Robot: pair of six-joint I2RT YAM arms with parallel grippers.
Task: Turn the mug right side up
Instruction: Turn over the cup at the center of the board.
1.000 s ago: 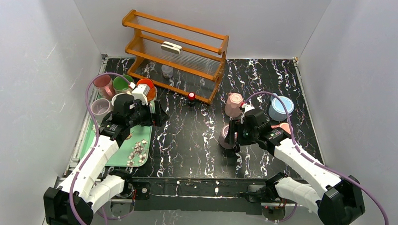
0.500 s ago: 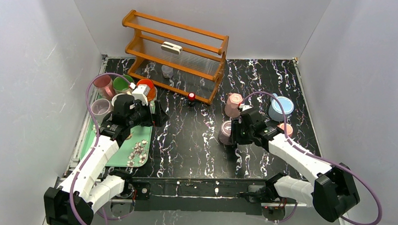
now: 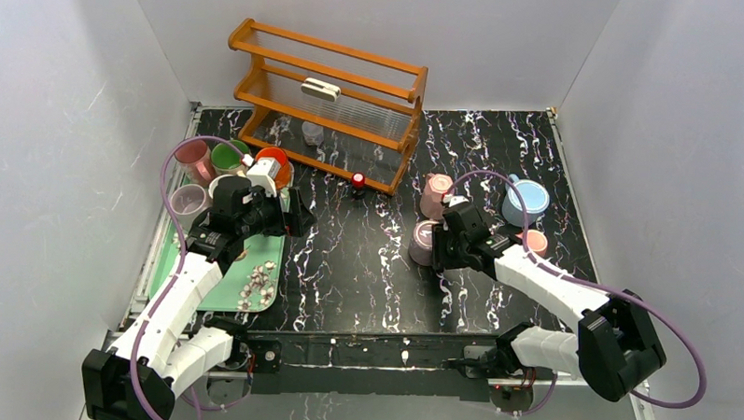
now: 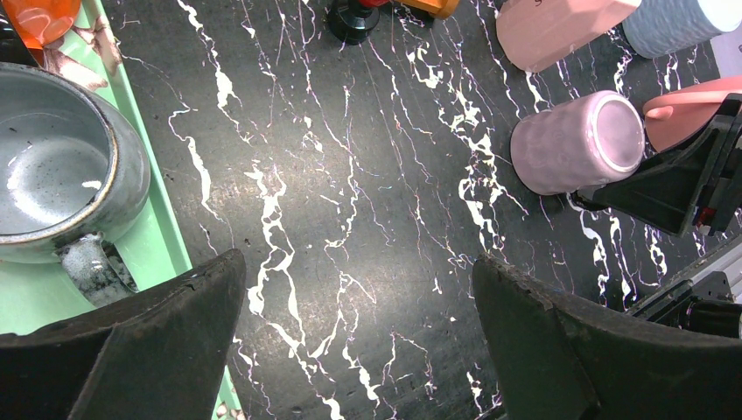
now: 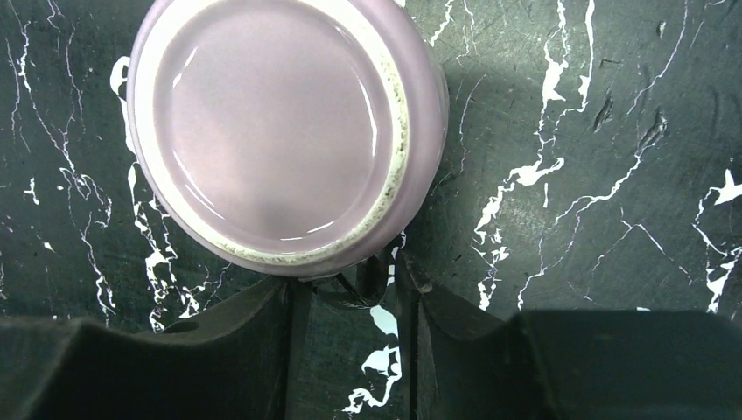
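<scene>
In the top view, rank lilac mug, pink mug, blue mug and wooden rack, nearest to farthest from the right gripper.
1. Lilac mug, directly beside the right gripper.
2. Pink mug, just behind.
3. Blue mug, back right.
4. Wooden rack, far back left.

Glossy lavender ceramic mug [image 5: 280, 131] with a rough unglazed foot ring. Under the mug, a matt black, white-veined, stone-look table [image 5: 569, 175]. Behind the mug, a varnished wooden rack [image 3: 325, 96].

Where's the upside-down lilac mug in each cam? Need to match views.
Top external: lilac mug, right of centre on the table.
Left wrist: lilac mug, upper right.
Right wrist: lilac mug, upper left, base facing the camera.
Shared landmark: black white-veined tabletop.
</scene>
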